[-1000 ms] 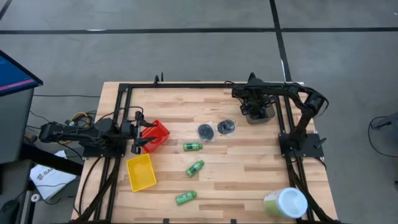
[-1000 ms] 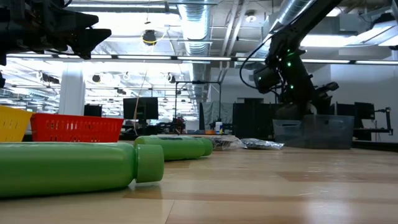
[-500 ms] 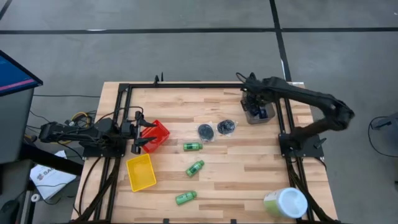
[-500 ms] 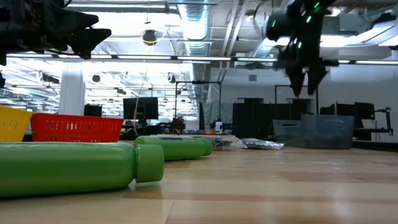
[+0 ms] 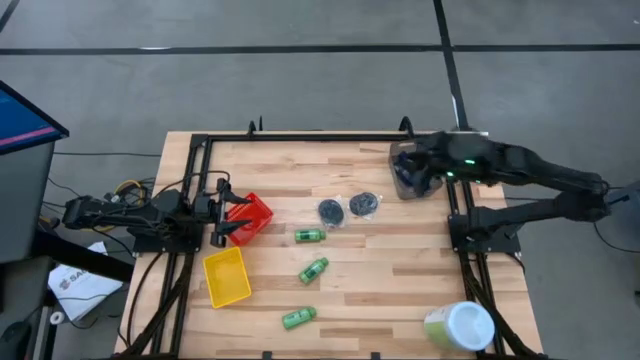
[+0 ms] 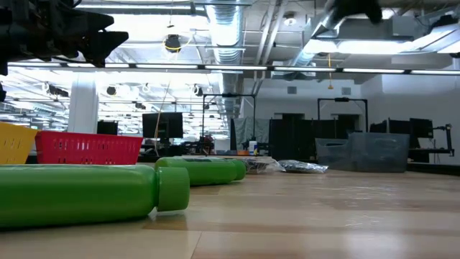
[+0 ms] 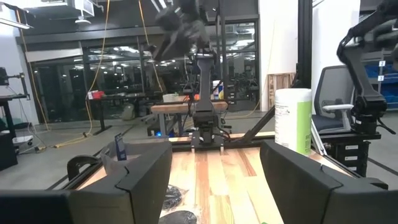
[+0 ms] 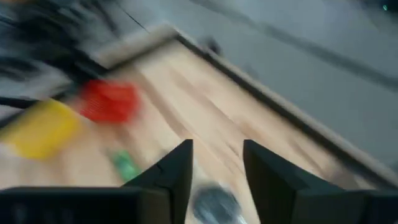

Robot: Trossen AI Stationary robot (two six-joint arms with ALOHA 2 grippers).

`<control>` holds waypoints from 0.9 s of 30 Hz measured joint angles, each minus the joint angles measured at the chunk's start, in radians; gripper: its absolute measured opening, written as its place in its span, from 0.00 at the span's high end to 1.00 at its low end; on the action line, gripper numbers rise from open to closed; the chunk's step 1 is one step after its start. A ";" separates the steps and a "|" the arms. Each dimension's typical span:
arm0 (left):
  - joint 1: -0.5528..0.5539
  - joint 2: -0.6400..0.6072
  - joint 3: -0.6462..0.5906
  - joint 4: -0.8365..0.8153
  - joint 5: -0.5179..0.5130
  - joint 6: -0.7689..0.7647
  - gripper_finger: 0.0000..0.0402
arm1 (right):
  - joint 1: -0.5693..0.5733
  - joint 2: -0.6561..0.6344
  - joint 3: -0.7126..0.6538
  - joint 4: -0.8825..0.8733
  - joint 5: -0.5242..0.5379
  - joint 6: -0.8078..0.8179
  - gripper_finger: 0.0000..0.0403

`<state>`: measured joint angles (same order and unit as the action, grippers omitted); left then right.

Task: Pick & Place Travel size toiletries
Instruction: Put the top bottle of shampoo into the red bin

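— While blur is smearing the right wrist view, is the right gripper [image 8: 214, 165] showing anything held?
— Nothing; its fingers are standing apart, empty, over the grey bin [image 5: 408, 180].
— And the left gripper [image 5: 222, 213]?
— Waiting part open beside the red bin [image 5: 256, 214]. Three green bottles [image 5: 313, 269] and two dark discs [image 5: 346, 208] are lying mid-table.

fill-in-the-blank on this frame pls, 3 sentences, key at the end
The number of green bottles lying on the table is ____.
The bin right beside the left gripper is ____ in colour.
The two dark discs lie between the red bin and the ____ bin, above which the right gripper is open.

Missing words: three; red; grey
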<state>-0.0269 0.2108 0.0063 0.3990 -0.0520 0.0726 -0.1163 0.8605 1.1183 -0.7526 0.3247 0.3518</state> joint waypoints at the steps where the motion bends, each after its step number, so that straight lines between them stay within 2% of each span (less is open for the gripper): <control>1: 0.000 0.000 0.000 0.001 0.000 -0.001 0.40 | 0.026 -0.022 0.000 0.053 -0.017 -0.039 0.70; 6: 0.000 0.000 0.000 0.005 0.000 -0.002 0.40 | 0.136 -0.104 0.001 0.185 -0.075 -0.213 0.83; 9: 0.000 0.000 0.000 0.031 0.000 -0.002 0.40 | 0.172 -0.144 -0.013 0.182 -0.076 -0.246 0.91; 12: 0.000 0.000 0.000 0.040 0.000 -0.003 0.40 | 0.191 -0.238 -0.072 0.181 -0.077 -0.248 0.98; 22: 0.000 0.000 0.000 0.046 0.000 -0.003 0.40 | 0.208 -0.615 -0.357 0.384 -0.076 -0.236 1.00; 27: 0.000 0.000 0.000 0.053 0.000 -0.003 0.40 | 0.208 -0.761 -0.475 0.393 -0.091 -0.195 1.00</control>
<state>-0.0269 0.2108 0.0061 0.4521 -0.0517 0.0696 0.0921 0.0997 0.6438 -0.3598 0.2339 0.1569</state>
